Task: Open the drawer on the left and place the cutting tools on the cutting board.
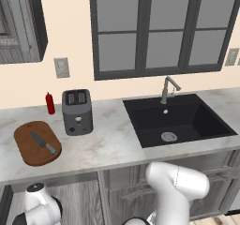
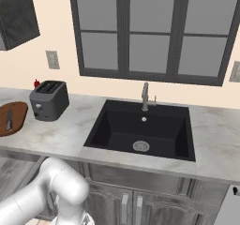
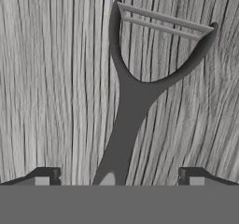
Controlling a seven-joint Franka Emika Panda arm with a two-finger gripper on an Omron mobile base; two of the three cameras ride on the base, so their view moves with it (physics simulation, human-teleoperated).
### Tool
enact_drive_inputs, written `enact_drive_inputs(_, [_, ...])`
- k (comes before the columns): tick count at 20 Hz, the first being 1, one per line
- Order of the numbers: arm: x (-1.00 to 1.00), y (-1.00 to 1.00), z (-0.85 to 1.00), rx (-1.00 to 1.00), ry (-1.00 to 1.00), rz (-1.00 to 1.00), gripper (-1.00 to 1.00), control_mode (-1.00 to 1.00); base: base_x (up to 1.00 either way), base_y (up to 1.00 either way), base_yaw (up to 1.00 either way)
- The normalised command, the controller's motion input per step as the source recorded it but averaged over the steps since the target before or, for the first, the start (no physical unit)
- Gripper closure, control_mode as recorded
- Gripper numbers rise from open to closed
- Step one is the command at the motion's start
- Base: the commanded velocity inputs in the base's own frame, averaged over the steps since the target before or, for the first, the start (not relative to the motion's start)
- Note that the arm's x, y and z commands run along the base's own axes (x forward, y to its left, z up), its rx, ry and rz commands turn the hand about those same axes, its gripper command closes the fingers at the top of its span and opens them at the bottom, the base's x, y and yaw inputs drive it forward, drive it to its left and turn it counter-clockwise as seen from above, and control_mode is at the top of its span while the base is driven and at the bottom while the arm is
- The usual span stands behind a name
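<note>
Desk (image 1: 112, 144) carries sink (image 1: 180, 121), toaster (image 1: 77, 111) and, at its left end, board (image 1: 36, 143) with knife (image 1: 44, 143) lying on it. Peeler (image 3: 135, 92) lies on grey wood-grain between spread fingers of hand (image 3: 119, 177), untouched.

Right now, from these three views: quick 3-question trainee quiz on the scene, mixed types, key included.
1. True or false: the knife already lies on the cutting board.
2. In the hand view, which tool lies between the fingertips of the gripper? A) whisk B) Y-shaped peeler C) spatula
3. Fill in: the red bottle stands to the ____ of the toaster in the left base view.

Key: 1 true; 2 B; 3 left.
</note>
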Motion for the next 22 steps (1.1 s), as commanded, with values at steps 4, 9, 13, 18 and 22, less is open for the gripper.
enact_drive_inputs(4, [0.00, 0.08, 0.00, -0.04, 0.00, 0.00, -1.00, -1.00, 0.00, 0.00, 0.00])
enact_drive_inputs(9, [0.00, 0.07, -0.01, -0.05, 0.00, 0.00, -1.00, -1.00, 0.00, 0.00, 0.00])
enact_drive_inputs(13, [0.00, 0.01, -0.07, -0.03, 0.00, 0.00, -1.00, -1.00, 0.00, 0.00, 0.00])
enact_drive_inputs(18, [0.00, 0.00, -0.11, 0.00, 0.00, 0.00, -1.00, -1.00, 0.00, 0.00, 0.00])
enact_drive_inputs(22, [0.00, 0.00, -0.16, 0.00, 0.00, 0.00, -1.00, -1.00, 0.00, 0.00, 0.00])
